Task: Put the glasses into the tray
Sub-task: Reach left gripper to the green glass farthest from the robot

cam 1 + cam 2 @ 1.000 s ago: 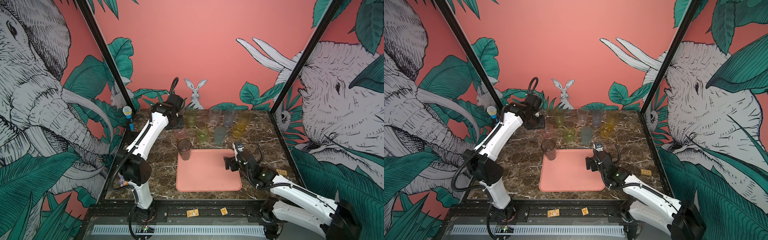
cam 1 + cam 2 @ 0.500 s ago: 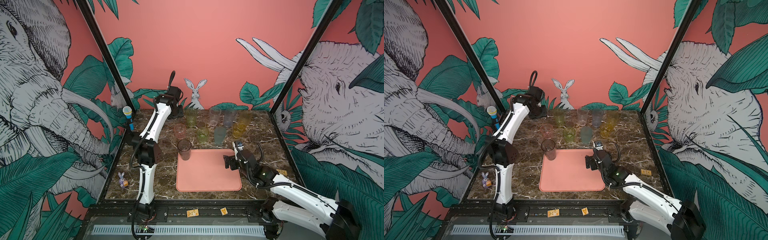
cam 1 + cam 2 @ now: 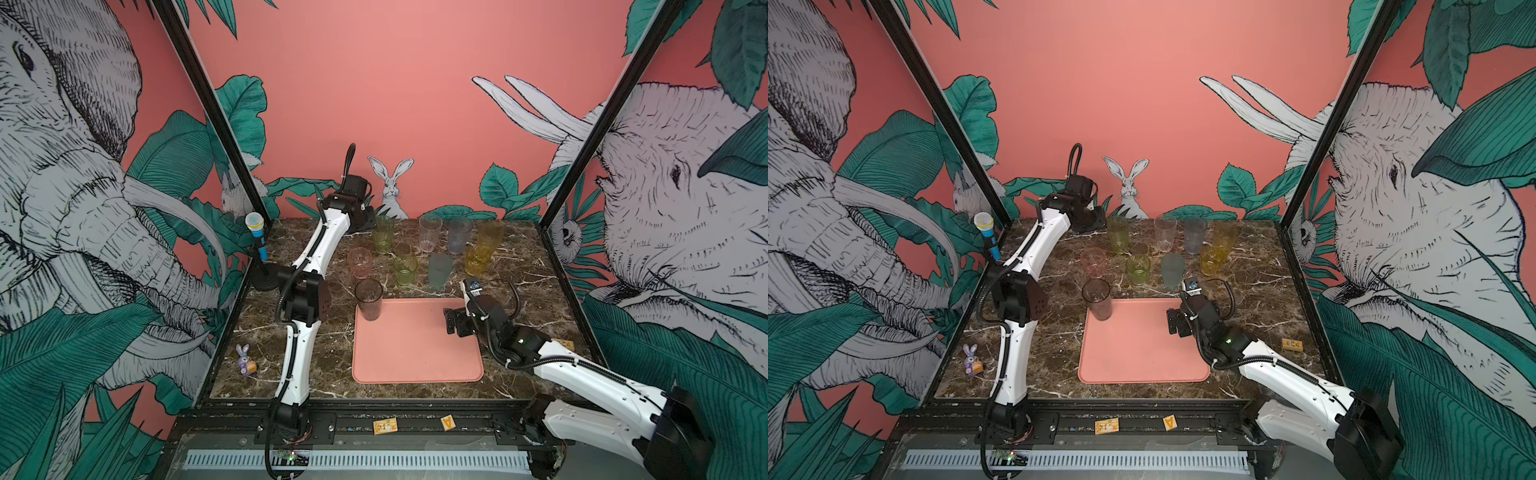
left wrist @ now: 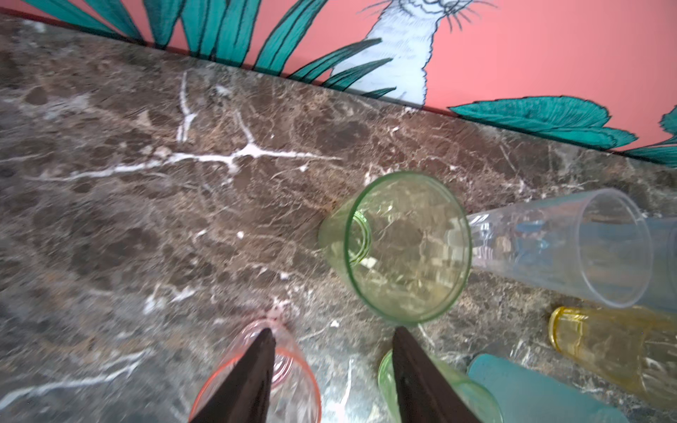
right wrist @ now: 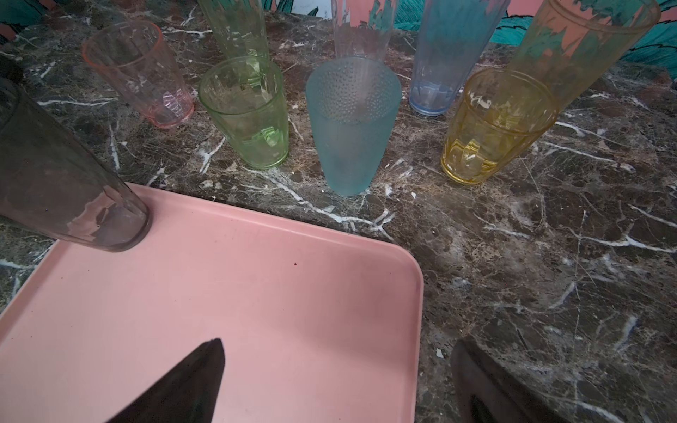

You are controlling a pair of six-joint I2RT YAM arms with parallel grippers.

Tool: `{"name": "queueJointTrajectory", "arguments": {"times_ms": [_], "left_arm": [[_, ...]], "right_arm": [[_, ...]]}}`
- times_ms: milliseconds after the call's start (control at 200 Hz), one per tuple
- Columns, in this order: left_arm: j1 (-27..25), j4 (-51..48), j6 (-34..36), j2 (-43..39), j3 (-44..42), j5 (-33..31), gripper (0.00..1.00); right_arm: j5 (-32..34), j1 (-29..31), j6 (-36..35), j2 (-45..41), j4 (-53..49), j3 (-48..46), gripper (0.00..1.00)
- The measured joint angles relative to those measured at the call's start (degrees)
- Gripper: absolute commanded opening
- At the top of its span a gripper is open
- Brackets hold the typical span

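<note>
as things stand on the tray: only the tall smoky grey translucent tumbler (image 3: 368,299) is in, upright in the far-left corner of the flat salmon-pink rectangular tray (image 3: 415,361). The other eight glasses are on the brown marble counter (image 3: 519,291) behind it.
left gripper (image 4: 333,331): partway open with nothing between the fingers, up at the back-left of the counter, above the glasses.
its likely target: the tall green translucent tumbler (image 4: 403,249). It's upright, so the long axis is vertical. In both top views it sits just beside the gripper, toward the middle of the counter, not lined up between the jaws. My guess is it needs a sideways shuffle before dropping.
crowding back there: the short pink tumbler (image 3: 359,262) and short green tumbler (image 3: 405,269) stand just tray-side of it, the tall clear tumbler (image 3: 430,232) is next along the row, and the back wall (image 3: 415,104) is close behind. The only bare counter is on its left.
right gripper (image 5: 339,342): wide open and empty, over the tray's far-right corner.
its nearest glass: the frosted teal-grey tumbler (image 5: 351,128), upright just past the tray rim, with the short amber tumbler (image 5: 494,128) near it.
room on the tray: loads, everything except that one corner.
</note>
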Motion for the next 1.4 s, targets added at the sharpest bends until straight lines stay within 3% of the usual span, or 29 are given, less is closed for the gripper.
{"name": "queueJointTrajectory", "arguments": {"times_ms": [475,1396], "left_arm": [[0.0,6.9,-5.0,7.2,3.0,2.1,0.52],[0.0,6.1,-8.4,7.9,3.1,1.7,0.26]], "right_arm": [[0.0,0.0,0.0,0.6,-1.2,0.2,0.99],[0.0,0.0,0.0,1.6,-1.4,0.5,0.99]]}}
